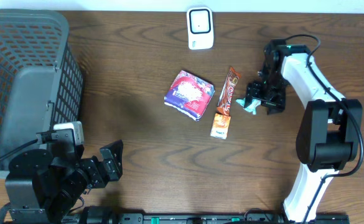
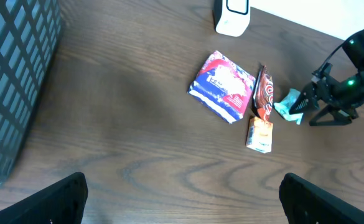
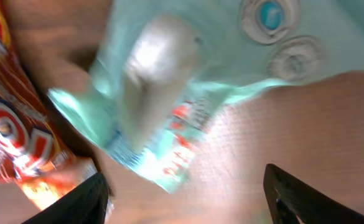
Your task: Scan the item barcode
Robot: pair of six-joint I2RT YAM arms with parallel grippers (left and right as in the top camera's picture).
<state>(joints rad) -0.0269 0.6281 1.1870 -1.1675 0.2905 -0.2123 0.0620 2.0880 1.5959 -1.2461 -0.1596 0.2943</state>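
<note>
Both grippers gape. The left gripper is empty, and the right gripper stands spread over the teal packet at its fingertips, not pinching it. A sloppy regrasp could drag the neighbouring red bar along, or crumple the barcode before it reaches the scanner.

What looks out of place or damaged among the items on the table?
Nothing is spilled or broken. The teal packet looks crumpled and lies askew at the right gripper, close to the bar. The bar's lower end seems to touch the orange packet.
</note>
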